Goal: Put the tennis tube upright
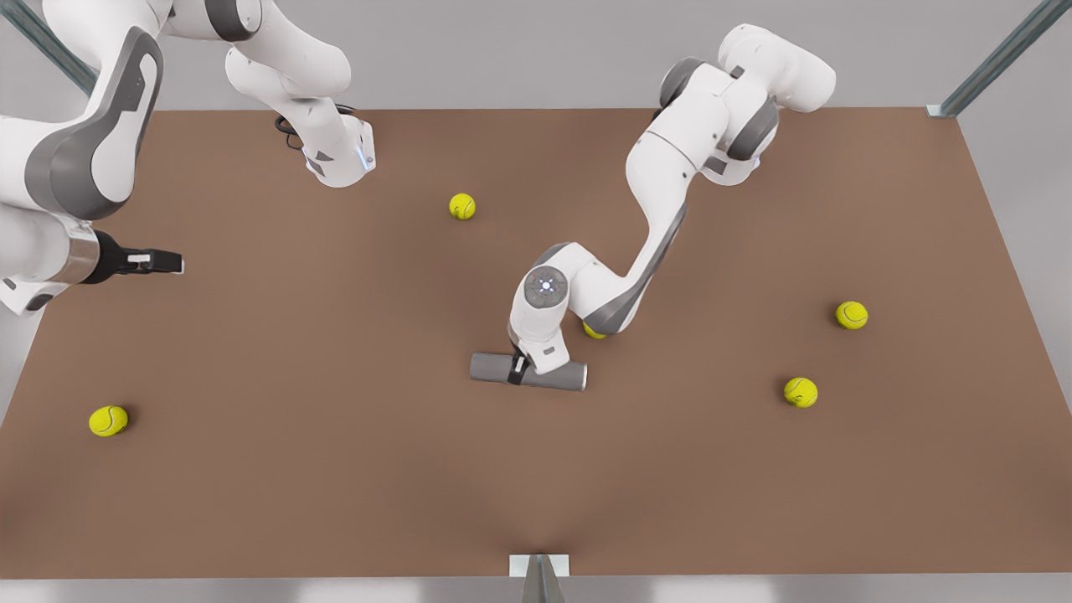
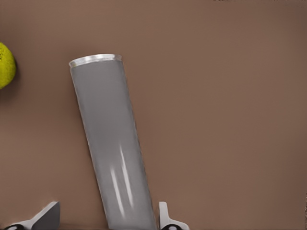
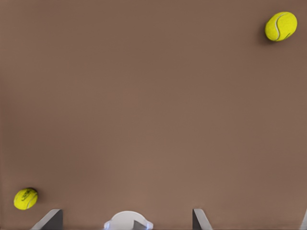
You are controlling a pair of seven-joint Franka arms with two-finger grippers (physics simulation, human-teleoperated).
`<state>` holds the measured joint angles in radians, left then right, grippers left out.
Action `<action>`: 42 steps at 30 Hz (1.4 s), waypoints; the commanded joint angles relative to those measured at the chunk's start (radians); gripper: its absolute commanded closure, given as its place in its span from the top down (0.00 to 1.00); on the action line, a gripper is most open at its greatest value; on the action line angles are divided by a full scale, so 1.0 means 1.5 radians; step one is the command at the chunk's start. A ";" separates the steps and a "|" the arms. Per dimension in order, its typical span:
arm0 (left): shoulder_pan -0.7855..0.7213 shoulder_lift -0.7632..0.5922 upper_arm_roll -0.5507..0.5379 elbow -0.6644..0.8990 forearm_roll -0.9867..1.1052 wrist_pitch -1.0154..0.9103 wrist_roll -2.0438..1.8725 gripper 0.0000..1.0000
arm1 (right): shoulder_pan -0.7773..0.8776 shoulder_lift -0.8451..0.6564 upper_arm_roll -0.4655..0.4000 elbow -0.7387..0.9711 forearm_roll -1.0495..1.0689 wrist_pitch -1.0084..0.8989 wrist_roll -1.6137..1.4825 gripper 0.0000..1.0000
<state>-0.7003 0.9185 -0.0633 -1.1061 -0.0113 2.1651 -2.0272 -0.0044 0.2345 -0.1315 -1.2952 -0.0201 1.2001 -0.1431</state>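
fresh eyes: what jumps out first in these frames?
The left claw sits down on the grey tennis tube, which lies flat mid-table, fingers straddling it. Yellow-green tennis balls lie scattered over the brown table. The right claw waits, open, at the front view's left edge.

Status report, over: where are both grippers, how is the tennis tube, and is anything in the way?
Left gripper open, straddling the tennis tube. Tube lying flat on the table. Right gripper open, waiting at the front view's left. One tennis ball close behind the tube.

A simulated robot test cell: bare brown table (image 1: 335, 469), grey walls, metal frame struts (image 1: 997, 59)
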 commanded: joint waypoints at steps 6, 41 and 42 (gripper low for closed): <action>0.001 0.017 0.001 0.000 -0.001 0.043 -0.260 1.00 | 0.001 0.005 0.003 0.000 0.001 -0.003 0.092 1.00; 0.002 0.098 0.001 -0.001 -0.001 0.121 -0.095 0.79 | 0.014 0.038 0.007 0.000 -0.001 0.010 0.089 1.00; 0.002 0.098 0.001 -0.001 -0.001 0.122 -0.094 0.78 | 0.015 0.038 0.007 0.000 -0.001 0.010 0.089 1.00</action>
<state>-0.6979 1.0674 -0.0613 -1.1081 -0.0113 2.3291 -2.1754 0.0171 0.2927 -0.1209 -1.2951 -0.0219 1.2151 -0.0221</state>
